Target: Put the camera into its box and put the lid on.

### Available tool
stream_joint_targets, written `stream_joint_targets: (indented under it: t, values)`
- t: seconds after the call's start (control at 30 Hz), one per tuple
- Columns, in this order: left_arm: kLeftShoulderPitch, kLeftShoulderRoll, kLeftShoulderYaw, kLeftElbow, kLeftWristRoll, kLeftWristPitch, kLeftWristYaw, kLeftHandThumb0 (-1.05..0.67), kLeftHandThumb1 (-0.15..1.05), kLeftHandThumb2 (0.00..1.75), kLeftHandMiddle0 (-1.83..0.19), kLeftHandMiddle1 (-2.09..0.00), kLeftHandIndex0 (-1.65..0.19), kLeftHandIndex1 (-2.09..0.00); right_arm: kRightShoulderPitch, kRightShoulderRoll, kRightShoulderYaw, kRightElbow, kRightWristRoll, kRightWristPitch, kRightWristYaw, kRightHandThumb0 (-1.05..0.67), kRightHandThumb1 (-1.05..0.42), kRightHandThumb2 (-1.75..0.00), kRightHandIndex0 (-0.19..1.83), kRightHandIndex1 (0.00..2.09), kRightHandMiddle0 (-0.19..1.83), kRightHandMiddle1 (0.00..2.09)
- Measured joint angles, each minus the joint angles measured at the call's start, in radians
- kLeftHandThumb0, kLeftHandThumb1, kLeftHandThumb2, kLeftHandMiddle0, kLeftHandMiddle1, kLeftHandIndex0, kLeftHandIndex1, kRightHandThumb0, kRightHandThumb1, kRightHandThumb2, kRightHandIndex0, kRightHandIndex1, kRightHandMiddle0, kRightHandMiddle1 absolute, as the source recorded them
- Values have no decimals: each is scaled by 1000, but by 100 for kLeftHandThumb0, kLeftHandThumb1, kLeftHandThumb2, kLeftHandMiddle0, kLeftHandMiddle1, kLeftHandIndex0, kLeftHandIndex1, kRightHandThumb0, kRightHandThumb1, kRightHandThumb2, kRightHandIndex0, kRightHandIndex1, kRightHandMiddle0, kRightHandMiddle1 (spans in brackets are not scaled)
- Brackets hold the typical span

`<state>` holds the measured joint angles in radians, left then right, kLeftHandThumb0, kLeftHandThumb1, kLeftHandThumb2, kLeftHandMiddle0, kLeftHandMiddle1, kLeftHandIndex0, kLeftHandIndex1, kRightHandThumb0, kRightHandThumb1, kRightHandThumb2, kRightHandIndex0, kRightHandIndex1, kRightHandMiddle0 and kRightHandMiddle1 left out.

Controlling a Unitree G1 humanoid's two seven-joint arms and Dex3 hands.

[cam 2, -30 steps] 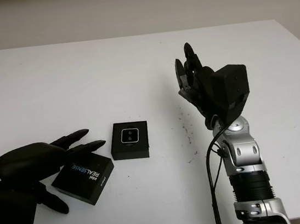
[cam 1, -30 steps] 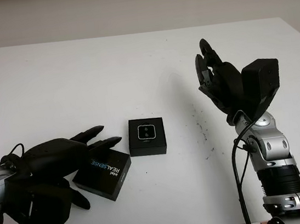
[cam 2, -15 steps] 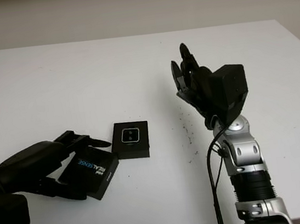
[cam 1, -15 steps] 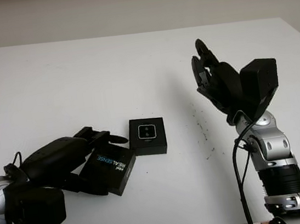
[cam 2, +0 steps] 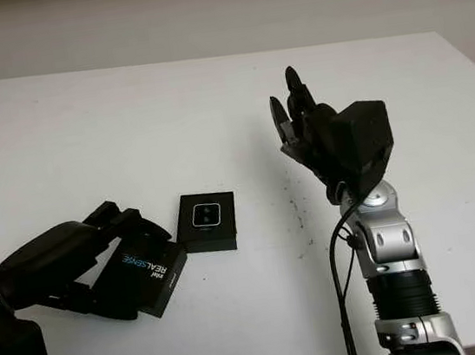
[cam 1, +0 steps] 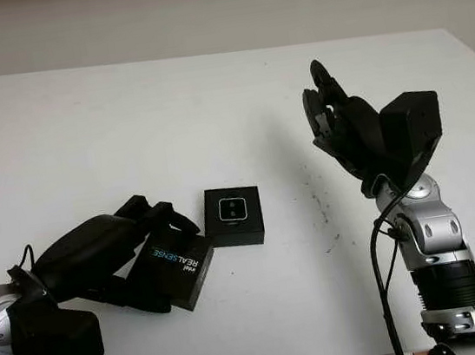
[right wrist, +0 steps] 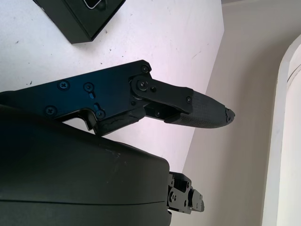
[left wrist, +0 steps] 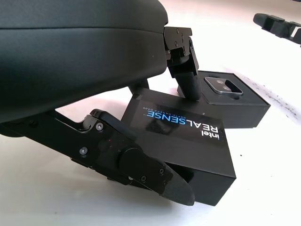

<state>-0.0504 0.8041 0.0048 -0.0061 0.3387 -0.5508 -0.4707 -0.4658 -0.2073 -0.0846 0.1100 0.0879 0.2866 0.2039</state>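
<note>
A black lid printed "intel REALSENSE" lies on the white table, and my left hand is shut on it: fingers curl over its far edge and the thumb presses its near side. Just right of the lid sits the open black box with the small silver camera lying in it, also seen as the camera in the left wrist view. My right hand is open, raised above the table well to the right of the box.
The white table stretches wide behind and to both sides of the box. Small dark specks mark the table surface between the box and my right arm. The table's front edge runs just below my left forearm.
My left hand went from lying open over the lid to curling its fingers around it, and the lid shifted slightly right toward the box. My right hand barely moved.
</note>
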Motion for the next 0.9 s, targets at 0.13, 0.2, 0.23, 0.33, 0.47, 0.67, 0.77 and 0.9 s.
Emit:
stream_joint_targets:
  t: [0.13,0.2,0.23,0.33,0.47,0.67,0.77,0.9]
  values:
    - [-1,7,2,-11,2,24,-8,-28,105,8,-8,-185,2,-171,1,0,0,0,-1,0,0,-66,-105,-65,-17,4,-18,4]
    - [-1,10,8,-33,-14,66,-28,-29,105,9,-10,-185,1,-171,1,0,1,0,-1,0,1,-66,-105,-65,-18,4,-19,4]
    - [-1,11,14,-41,-29,90,-37,-30,105,10,-10,-188,1,-171,1,0,1,0,1,0,2,-66,-105,-65,-18,4,-19,4]
    - [-10,12,47,-89,-107,188,-74,-33,105,13,-10,-182,1,-166,2,0,1,0,1,0,2,-65,-105,-65,-18,4,-18,5]
    - [-52,17,92,-182,-218,331,-137,-36,105,14,-15,-176,-6,-152,2,1,1,0,0,0,1,-66,-105,-65,-18,5,-18,5]
    - [-111,17,138,-265,-396,503,-210,-36,105,14,-21,-182,-12,-147,2,4,6,0,-1,10,-7,-64,-105,-65,-18,5,-18,5]
    - [-130,17,157,-295,-455,572,-224,-37,105,12,-28,-184,-17,-143,2,5,8,0,-1,17,-8,-65,-105,-65,-18,5,-18,5]
    - [-154,6,165,-320,-496,629,-222,-36,105,11,-31,-187,-19,-141,1,5,15,0,-1,20,-7,-67,-105,-65,-18,5,-17,6]
